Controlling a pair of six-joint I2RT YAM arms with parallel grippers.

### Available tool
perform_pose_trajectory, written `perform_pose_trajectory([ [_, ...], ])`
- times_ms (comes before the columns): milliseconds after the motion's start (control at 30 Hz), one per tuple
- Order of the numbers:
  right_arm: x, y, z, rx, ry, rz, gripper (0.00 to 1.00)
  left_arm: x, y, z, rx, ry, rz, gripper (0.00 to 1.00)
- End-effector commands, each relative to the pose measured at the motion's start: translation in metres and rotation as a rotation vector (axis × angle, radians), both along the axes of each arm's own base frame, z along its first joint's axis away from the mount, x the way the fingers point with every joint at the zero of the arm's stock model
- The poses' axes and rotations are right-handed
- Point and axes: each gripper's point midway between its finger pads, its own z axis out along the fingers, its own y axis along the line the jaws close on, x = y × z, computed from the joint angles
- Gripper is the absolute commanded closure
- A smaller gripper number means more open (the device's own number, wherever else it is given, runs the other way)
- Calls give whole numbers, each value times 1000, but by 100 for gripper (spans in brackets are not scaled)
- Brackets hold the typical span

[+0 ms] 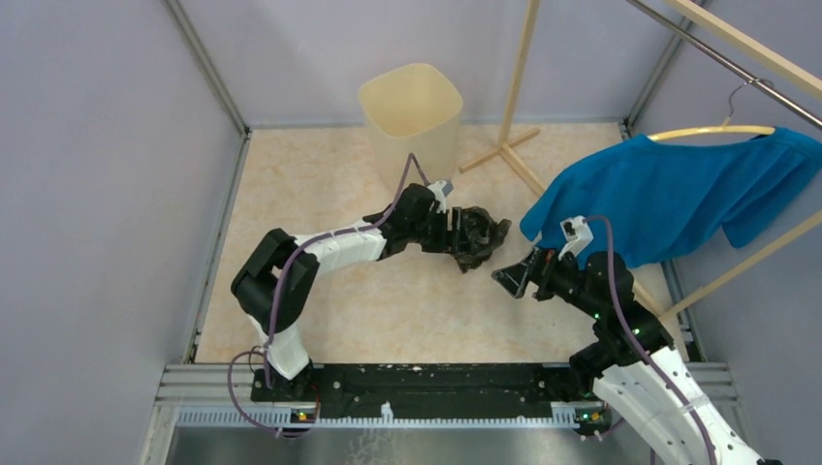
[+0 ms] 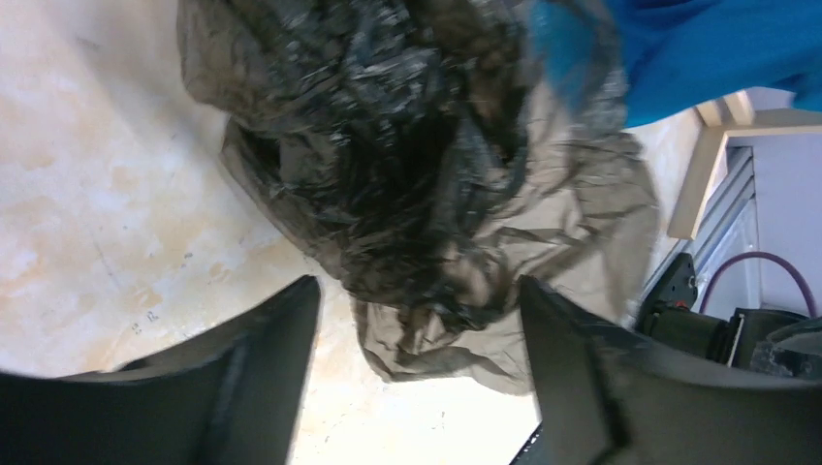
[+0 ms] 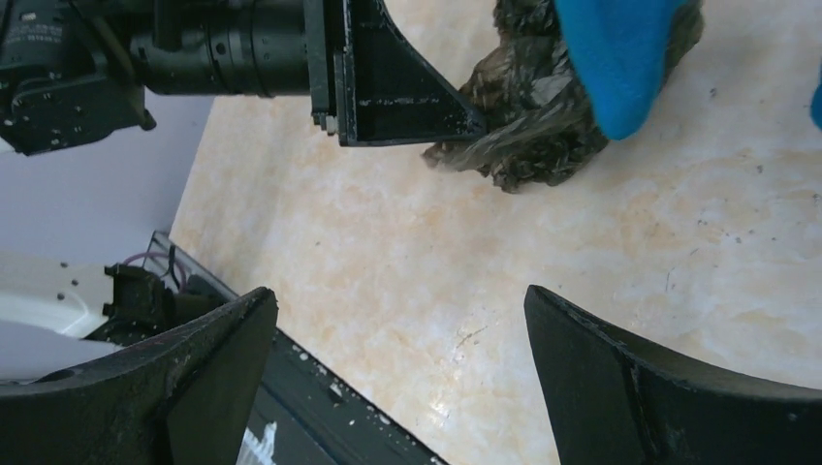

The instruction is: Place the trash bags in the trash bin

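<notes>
Top view:
- Trash bag (image 1: 482, 235) is lying crumpled in a dark grey-brown heap on the marbled beige floor (image 1: 388, 310), just right of centre frame. It is outside the trash bin (image 1: 417, 140).
- The cream bin is standing upright at upper centre, near the back wall and well apart from the bag. What shows of its inside is bare.
- Left gripper (image 1: 459, 232) is reaching in from the left, with its tip right at the heap's left edge.
- Right gripper (image 1: 509, 274) is sitting lower right of the bag. It is pointing toward the bag from near by and not touching it.
- Blue garment (image 1: 679, 189) is hanging on a pale hanger (image 1: 712, 130) at the right of the frame. Its lower corner is dangling beside the bag.
- Wooden stand (image 1: 519, 77) is rising just right of the bin.

Left wrist view:
- Fingers (image 2: 262, 358) are standing spread, and the wrinkled plastic is bunching between and beyond their tips.
- A strip of floor is showing between the left-hand finger and the bag, while the right-hand tip is sitting right against the film. The fingers are parted, not pinching.
- The garment's blue is filling the upper right corner.

Right wrist view:
- Fingers (image 3: 213, 368) are standing wide apart at the bottom of the frame, with only floor between them and nothing gripped.
- At upper centre the bag is lying at the tip of the left arm's black finger, partly behind a blue fold of the garment.
</notes>
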Motion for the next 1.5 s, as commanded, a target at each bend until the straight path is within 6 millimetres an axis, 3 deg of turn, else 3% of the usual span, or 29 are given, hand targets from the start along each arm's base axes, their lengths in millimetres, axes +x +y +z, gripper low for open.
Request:
perform_pose_trajectory([
  [0,20,-6,6,9,-43,-93,1,10,-14,13,-80,-11,15,37],
  [233,37,4,-17,7,-4,-94,1,-7,12,-1,-41,-5,53,78],
  [367,40,22,-29,29,25,-15,1,-26,35,-7,-16,-7,64,92],
  [467,43,36,-38,62,56,39,2,-39,55,0,-10,-8,98,100],
  [600,38,60,-38,147,70,140,5,-63,76,4,-30,0,119,100],
  [733,30,86,-35,195,72,202,6,-92,85,3,-111,56,108,100],
  [867,30,98,-40,209,113,191,12,-111,94,-2,-163,101,122,100],
  [967,31,105,-41,209,113,189,16,-116,99,-4,-171,111,134,100],
  [1167,52,98,-67,20,156,64,16,-125,104,-5,-198,127,144,100],
  [1367,58,112,-68,-23,148,85,21,-134,106,-10,-215,157,140,100],
  [1467,58,113,-78,-45,174,83,29,-135,106,-13,-213,172,135,100],
])
